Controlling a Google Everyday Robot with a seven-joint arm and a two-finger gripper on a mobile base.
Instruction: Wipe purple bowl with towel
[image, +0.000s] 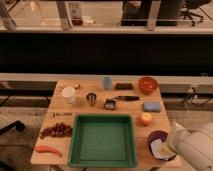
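The purple bowl (157, 137) sits at the front right corner of the wooden table (85, 111), right of the green tray. A white towel (159, 148) lies inside the bowl, pressed against its right side. My white arm (194, 146) comes in from the lower right. My gripper (169, 148) is above the towel, over the bowl's right half, and my own arm hides most of it. The bowl's right rim is hidden behind the arm.
A large green tray (102, 140) fills the front middle. An orange (145, 118), a blue sponge (151, 106) and a red bowl (148, 84) stand behind the purple bowl. Cups (68, 94), a knife (125, 98), grapes (56, 130) and a red chili (48, 149) lie to the left.
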